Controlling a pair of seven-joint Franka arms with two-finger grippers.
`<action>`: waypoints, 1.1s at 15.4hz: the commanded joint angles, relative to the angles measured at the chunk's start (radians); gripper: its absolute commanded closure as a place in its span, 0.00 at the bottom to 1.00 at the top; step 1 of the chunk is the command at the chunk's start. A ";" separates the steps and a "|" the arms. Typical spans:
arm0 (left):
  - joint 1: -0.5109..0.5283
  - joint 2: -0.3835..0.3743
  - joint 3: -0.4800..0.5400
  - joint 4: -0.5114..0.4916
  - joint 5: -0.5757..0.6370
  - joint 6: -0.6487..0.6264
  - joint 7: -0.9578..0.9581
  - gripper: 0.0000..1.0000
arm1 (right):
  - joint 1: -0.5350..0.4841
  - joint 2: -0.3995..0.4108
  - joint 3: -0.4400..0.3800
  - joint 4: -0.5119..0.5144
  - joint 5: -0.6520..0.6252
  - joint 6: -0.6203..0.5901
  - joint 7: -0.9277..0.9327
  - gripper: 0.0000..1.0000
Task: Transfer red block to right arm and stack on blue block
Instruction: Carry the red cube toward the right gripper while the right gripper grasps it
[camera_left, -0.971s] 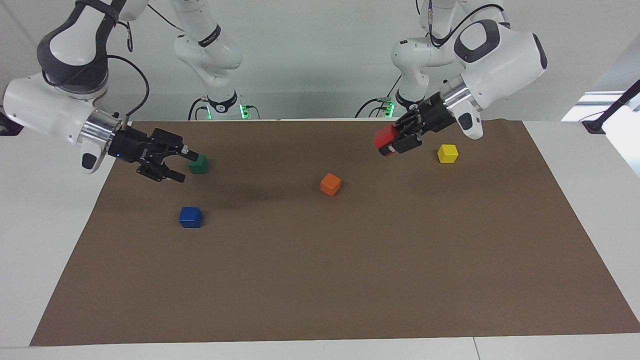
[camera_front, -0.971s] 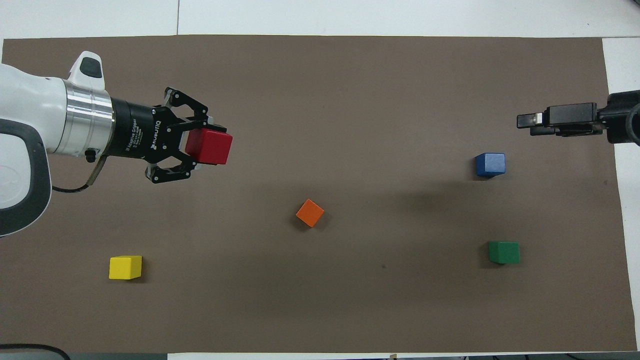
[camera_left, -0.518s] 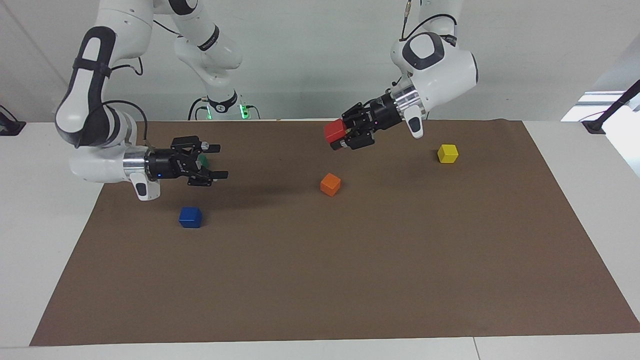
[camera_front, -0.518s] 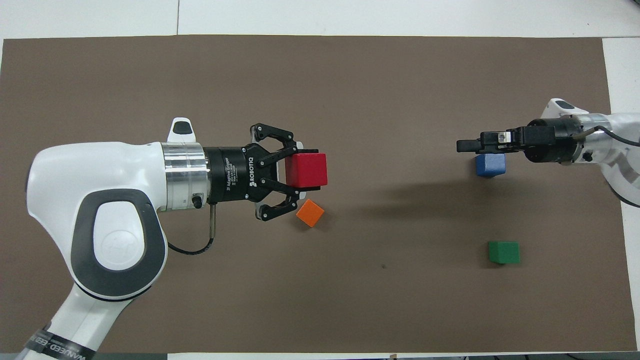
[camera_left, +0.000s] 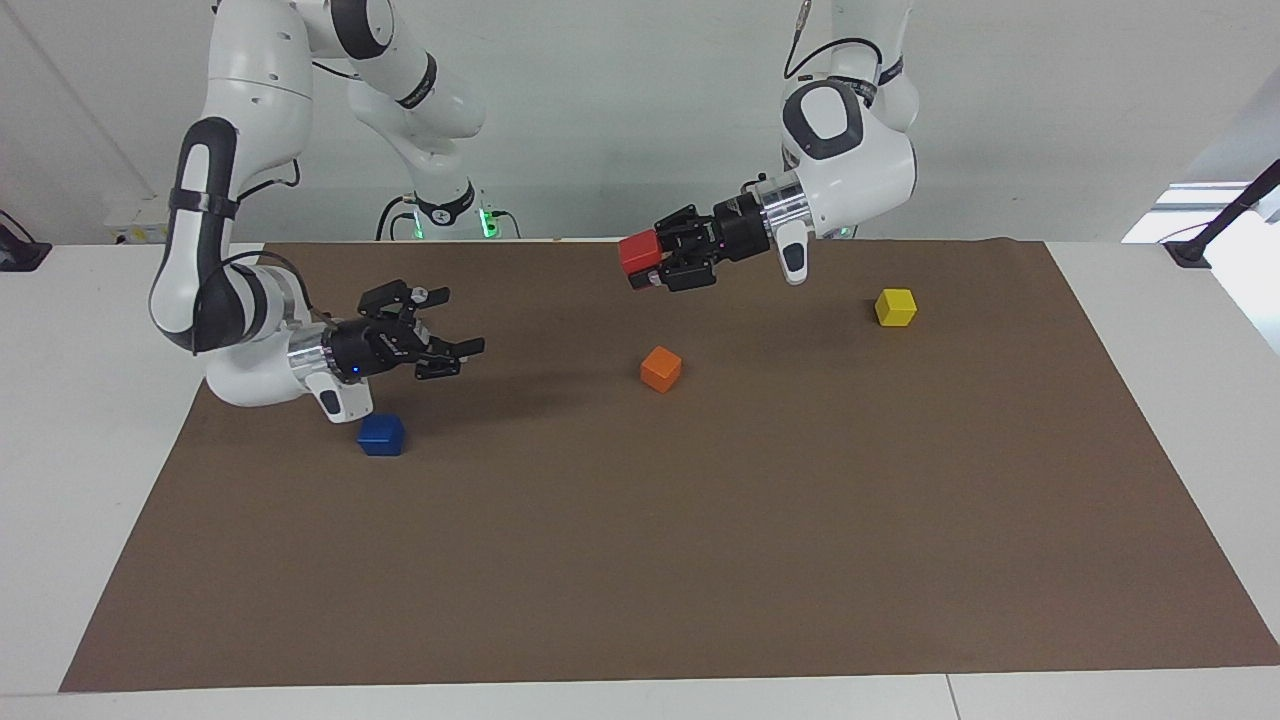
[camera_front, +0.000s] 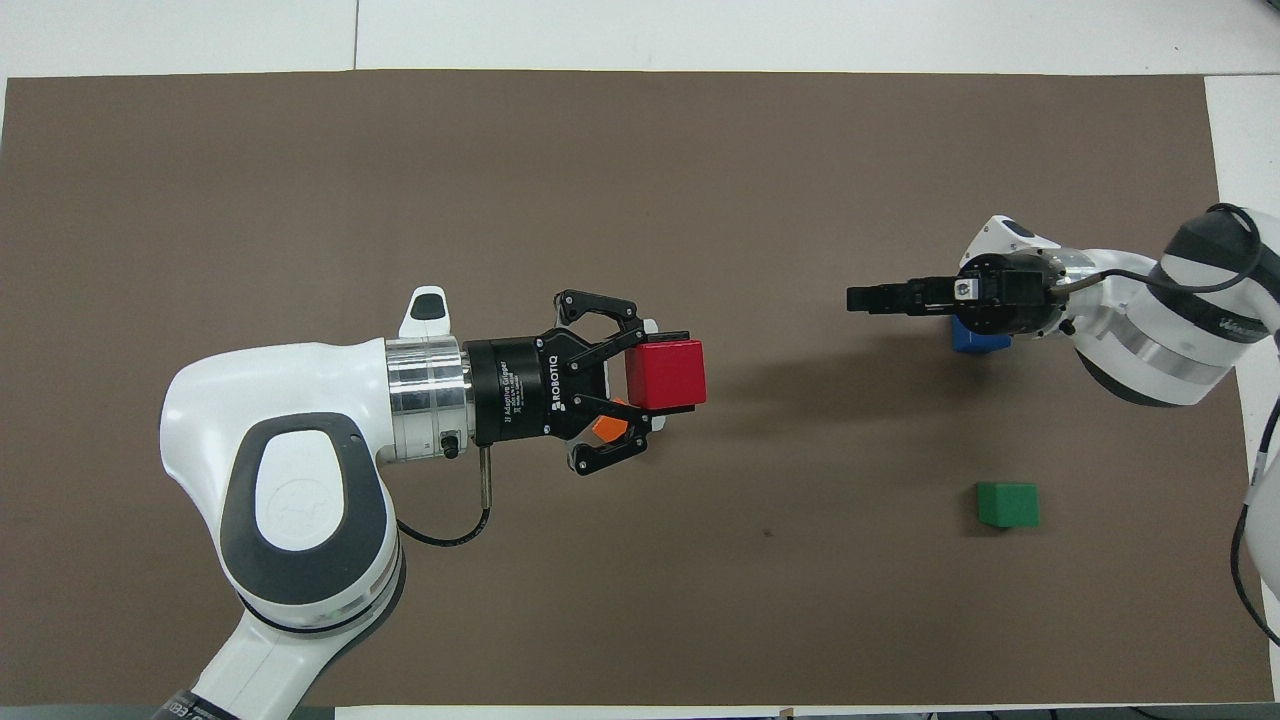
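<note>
Hovering above the brown mat (camera_left: 700, 560) on the bench (camera_left: 90, 330), the left pincer (camera_left: 648, 266) is clenched on the red block (camera_left: 636, 252), up over the orange cube (camera_left: 660, 369). Risk ahead, as I read it: the block juts past the fingertips, so a misaligned handover could knock it loose. The right pincer (camera_left: 462, 352) gapes, released, at three o'clock of the block and well apart. The blue block (camera_left: 381, 435) sits below its wrist.

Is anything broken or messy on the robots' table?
Nothing looks wrong. The left gripper holds the red block up in the air; the right gripper is open. The blue block, orange, yellow and green blocks sit flat on the mat.
</note>
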 joint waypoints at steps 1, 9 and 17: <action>-0.091 0.039 0.011 0.004 -0.141 0.141 0.028 1.00 | 0.030 0.013 0.004 -0.004 0.044 -0.019 -0.056 0.00; -0.097 0.151 -0.074 0.141 -0.174 0.362 0.040 1.00 | 0.072 0.012 0.004 -0.007 0.045 0.056 -0.054 0.00; -0.094 0.217 -0.110 0.221 0.137 0.392 -0.154 1.00 | 0.151 0.012 0.004 -0.015 0.082 0.177 -0.080 0.00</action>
